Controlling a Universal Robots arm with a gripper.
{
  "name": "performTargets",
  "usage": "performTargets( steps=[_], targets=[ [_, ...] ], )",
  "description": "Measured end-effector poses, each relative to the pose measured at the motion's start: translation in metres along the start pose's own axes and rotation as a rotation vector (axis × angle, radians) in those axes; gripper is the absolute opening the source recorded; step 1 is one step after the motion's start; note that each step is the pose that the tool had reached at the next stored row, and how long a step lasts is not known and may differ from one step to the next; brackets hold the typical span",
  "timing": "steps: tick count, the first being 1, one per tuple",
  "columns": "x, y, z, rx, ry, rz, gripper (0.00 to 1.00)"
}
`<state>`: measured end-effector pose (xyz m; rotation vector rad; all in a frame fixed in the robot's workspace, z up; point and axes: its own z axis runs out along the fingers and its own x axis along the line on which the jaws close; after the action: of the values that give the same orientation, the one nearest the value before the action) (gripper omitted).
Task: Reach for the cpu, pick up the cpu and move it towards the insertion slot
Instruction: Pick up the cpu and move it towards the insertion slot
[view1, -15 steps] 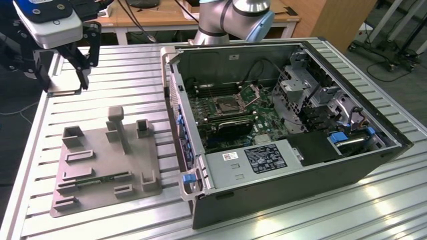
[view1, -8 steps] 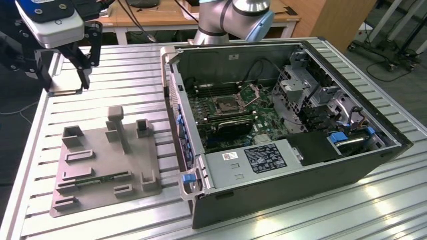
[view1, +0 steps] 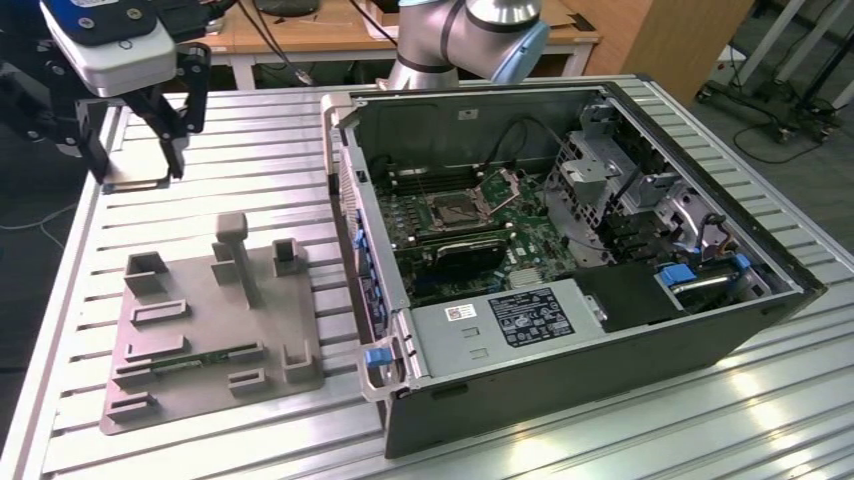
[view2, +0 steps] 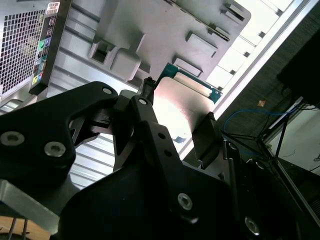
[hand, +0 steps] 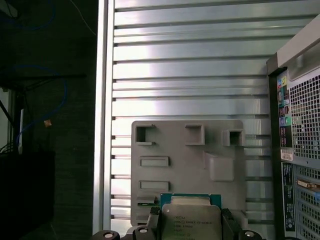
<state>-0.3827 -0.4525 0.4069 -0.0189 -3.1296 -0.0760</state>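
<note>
Nearest in the exterior view, on that view's left, a grey moulded holder plate lies on the slatted metal table. It carries several raised pockets, and a narrow green memory stick rests in one of its grooves. To the exterior view's right stands an open computer case lying on its side, with a labelled power supply at its near end.

Further in, on the motherboard, is the insertion slot. Its metal frame is flipped up just beyond it, and a drive cage and black cables are beside it. The case's tall left wall stands between the slot and the open stretch of table.

Beyond the holder plate, at the far left of the exterior view, the pincer hangs raised above the table, well apart from the case. It is clamped on the cpu. In the first wrist view a finger sits at each side edge of the chip, which is held flat with its silvery top and green rim showing. The arm's base rises at the far edge of the table.
</note>
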Motion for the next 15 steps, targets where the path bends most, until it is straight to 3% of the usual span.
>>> performTargets(
  steps=[15],
  targets=[
    [-0.0062,0.0001,-0.0001,0.0,0.0,0.0,0.55]
  ],
)
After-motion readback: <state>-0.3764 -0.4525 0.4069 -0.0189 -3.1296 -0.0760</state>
